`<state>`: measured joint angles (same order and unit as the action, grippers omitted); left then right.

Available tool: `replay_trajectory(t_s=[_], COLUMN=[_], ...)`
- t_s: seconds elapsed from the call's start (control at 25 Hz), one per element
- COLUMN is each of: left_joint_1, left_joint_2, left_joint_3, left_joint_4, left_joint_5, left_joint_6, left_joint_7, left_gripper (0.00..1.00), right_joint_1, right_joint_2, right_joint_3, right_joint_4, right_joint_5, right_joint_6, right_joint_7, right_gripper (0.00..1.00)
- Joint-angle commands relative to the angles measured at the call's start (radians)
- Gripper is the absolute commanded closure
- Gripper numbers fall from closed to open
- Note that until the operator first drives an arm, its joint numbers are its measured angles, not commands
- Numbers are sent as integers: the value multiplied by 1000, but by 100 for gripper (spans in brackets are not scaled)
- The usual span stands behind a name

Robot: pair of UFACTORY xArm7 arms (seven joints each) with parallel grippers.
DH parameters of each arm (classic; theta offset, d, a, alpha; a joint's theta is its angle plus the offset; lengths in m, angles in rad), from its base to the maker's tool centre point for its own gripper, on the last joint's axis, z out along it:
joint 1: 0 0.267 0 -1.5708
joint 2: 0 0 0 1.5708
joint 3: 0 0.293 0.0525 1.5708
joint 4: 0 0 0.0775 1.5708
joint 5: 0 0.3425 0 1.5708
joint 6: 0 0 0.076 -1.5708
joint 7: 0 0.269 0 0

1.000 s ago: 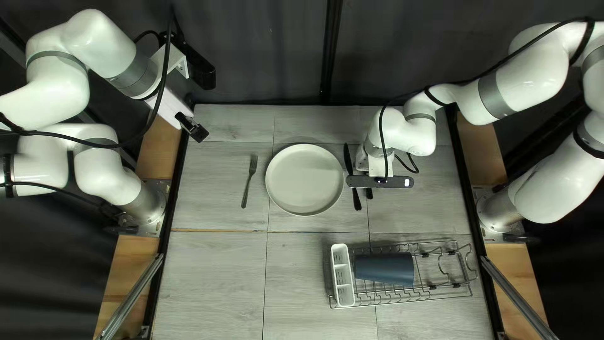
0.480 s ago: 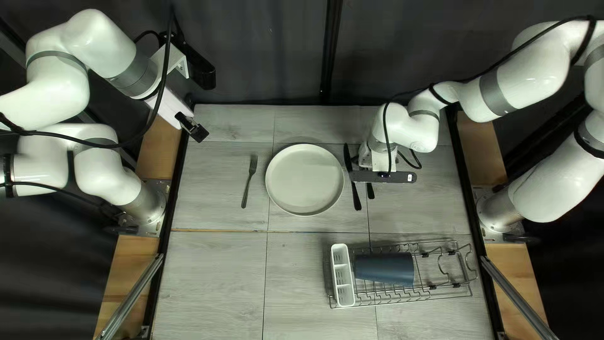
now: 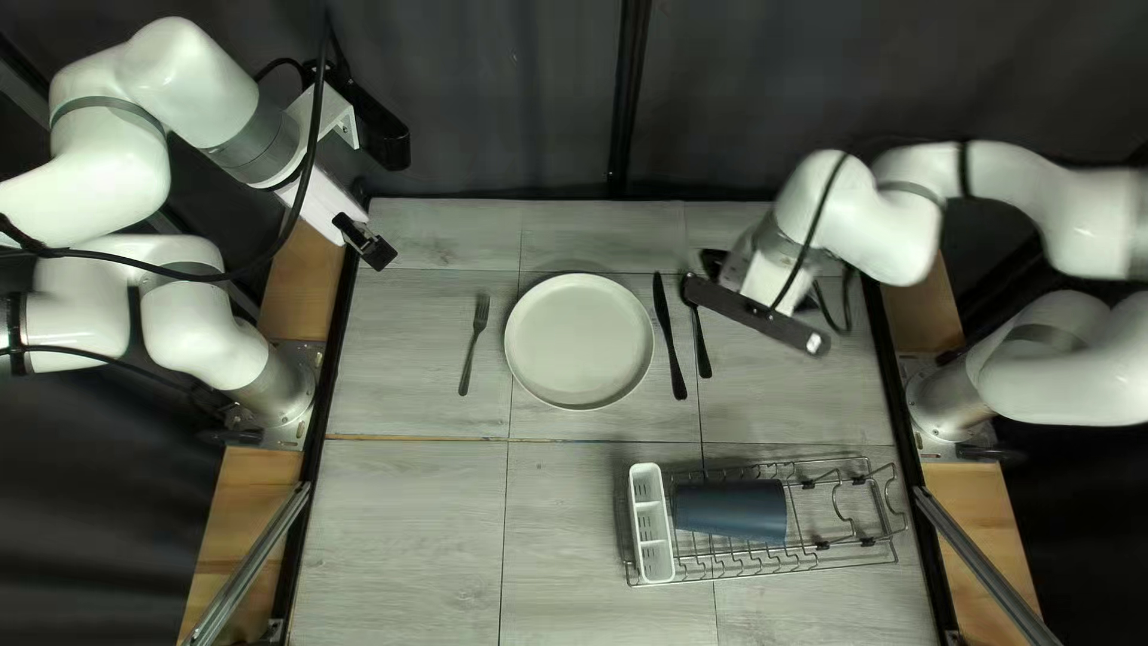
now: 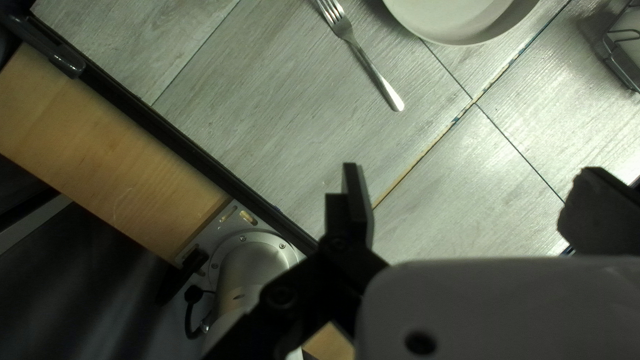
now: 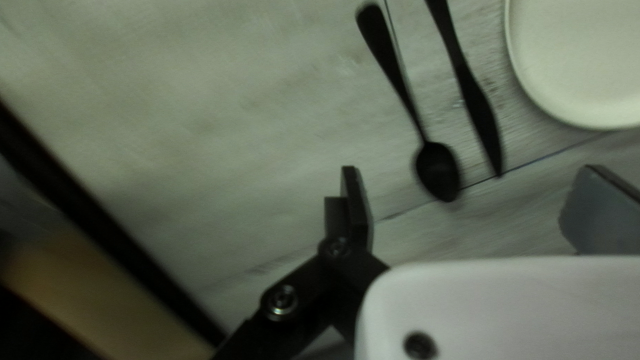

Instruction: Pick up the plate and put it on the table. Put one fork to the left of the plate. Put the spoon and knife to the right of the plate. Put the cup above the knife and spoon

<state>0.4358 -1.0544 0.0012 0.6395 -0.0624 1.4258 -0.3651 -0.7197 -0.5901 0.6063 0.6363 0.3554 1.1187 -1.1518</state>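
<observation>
At the left of the top left view my left gripper (image 3: 368, 243) hangs over the table's far left corner; in its wrist view the gripper (image 4: 470, 173) is open and empty. My right gripper (image 3: 714, 261), partly hidden in the top left view, is right of the spoon (image 3: 700, 341); its own wrist view has the gripper (image 5: 468, 172) open, the spoon's bowl (image 5: 437, 171) lying below and ahead of the gap. The knife (image 3: 670, 339) lies between plate (image 3: 579, 341) and spoon, the fork (image 3: 474, 343) left of the plate. A dark blue cup (image 3: 730, 510) lies sideways in the rack.
The wire dish rack (image 3: 837, 553) stands near the table's near edge, at the right. A white cutlery holder (image 3: 652, 523) is at its left end. Black rails (image 3: 331, 359) run along the table's sides.
My right arm has swung right and turned, off the knife, which is now uncovered, but still hides most of the spoon's bowl in the top left view. The left arm, plate, fork and cup have stayed put.
</observation>
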Motion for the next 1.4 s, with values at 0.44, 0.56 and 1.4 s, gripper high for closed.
replay_trajectory(t_s=[0.44,0.56,1.4], left_joint_1=[0,0,0], left_joint_2=[0,0,0], left_joint_3=[0,0,0], left_joint_4=[0,0,0], left_joint_5=[0,0,0], left_joint_6=[0,0,0], left_joint_7=[0,0,0], left_gripper=[0,0,0], right_joint_1=[57,31,-513], right_joint_2=[-35,-7,133], right_joint_3=[165,245,1030], right_joint_4=[59,79,199], right_joint_5=[186,247,250], right_joint_6=[96,48,-242], right_joint_7=[409,578,1077], right_gripper=[0,0,0])
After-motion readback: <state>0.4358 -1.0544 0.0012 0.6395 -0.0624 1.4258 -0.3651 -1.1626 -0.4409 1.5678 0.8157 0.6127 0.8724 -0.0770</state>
